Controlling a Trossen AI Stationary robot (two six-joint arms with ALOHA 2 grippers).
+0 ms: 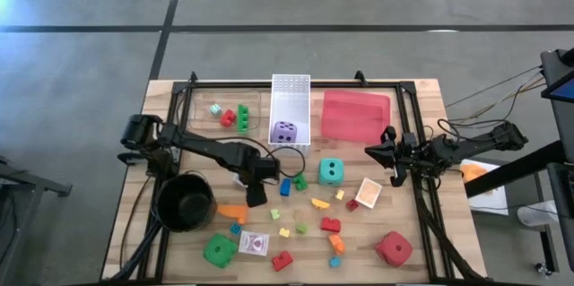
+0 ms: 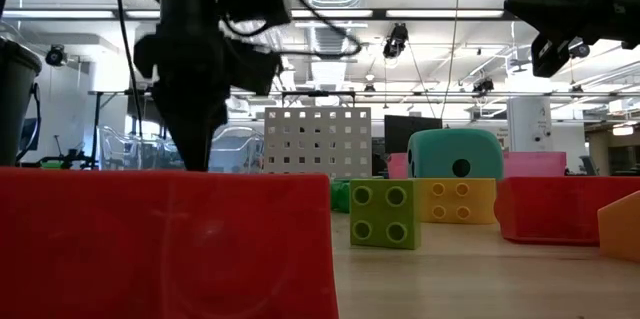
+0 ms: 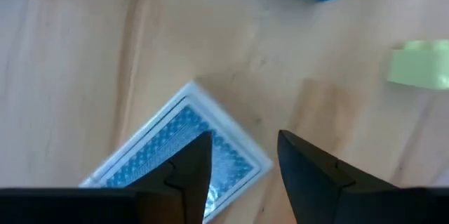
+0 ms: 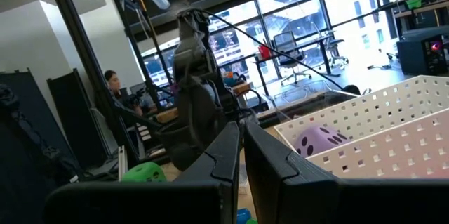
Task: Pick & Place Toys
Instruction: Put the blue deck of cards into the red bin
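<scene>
Card pack (image 3: 184, 155) just under left gripper's (image 3: 244, 161) parted fingers

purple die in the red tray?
No. In the high view the purple die sits inside the white perforated basket; the red tray beside it holds nothing.

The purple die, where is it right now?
In the high view, the purple die sits inside the white perforated basket at the table's far middle, left of the red tray.
</scene>
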